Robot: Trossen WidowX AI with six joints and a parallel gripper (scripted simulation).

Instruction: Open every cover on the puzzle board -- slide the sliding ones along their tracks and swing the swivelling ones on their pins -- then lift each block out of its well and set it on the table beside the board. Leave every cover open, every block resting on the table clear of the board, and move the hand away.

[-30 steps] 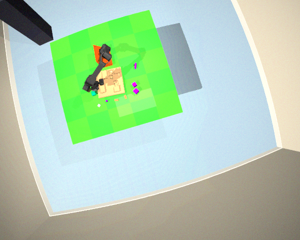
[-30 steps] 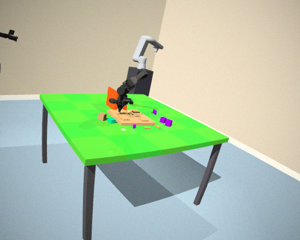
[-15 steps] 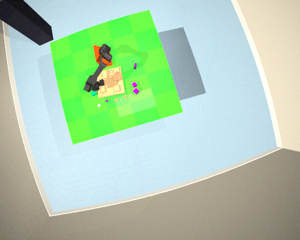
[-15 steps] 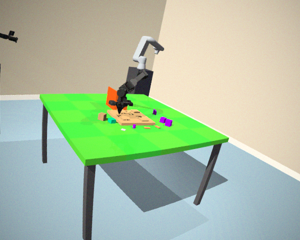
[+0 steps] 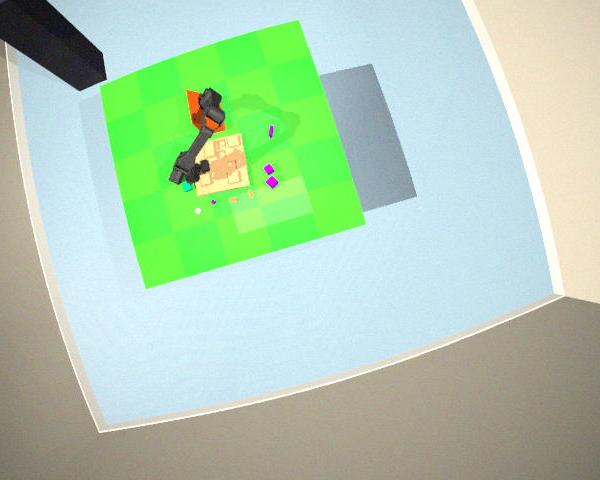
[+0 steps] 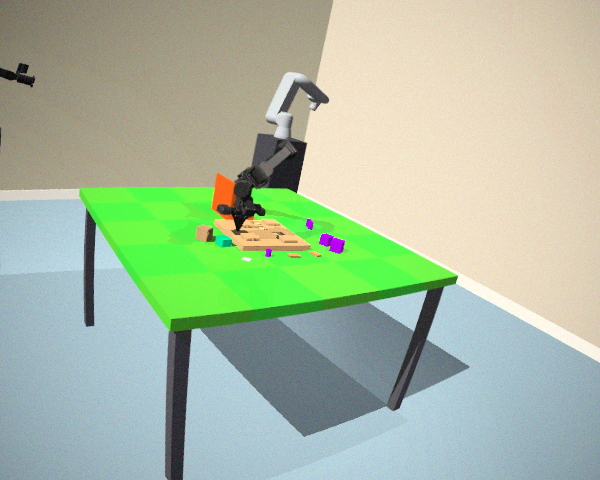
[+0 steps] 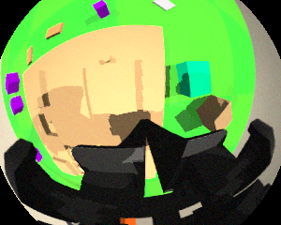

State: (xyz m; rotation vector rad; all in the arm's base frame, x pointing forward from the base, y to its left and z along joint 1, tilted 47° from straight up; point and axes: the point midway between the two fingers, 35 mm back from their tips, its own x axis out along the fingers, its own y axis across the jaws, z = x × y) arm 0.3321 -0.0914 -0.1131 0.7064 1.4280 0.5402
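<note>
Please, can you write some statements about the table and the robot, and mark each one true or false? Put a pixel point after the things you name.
1. The pincer [image 6: 237, 228] [image 7: 144, 123] is closed with nothing between its fingers. True.
2. The teal block [image 5: 187, 187] [image 6: 223, 241] [image 7: 199, 79] lies on top of the puzzle board. False: it is on the table, beside the board [image 5: 222, 189] [image 6: 274, 247] [image 7: 117, 42].
3. The brown block [image 6: 203, 233] [image 7: 215, 112] is on the table, off the board. True.
4. The orange panel [image 6: 221, 196] lies flat on the table. False: it stands up behind the board in the exterior view.
5. The small white piece [image 5: 197, 210] [image 6: 246, 259] [image 7: 164, 4] is inside a well. False: it lies on the table outside the board.
</note>
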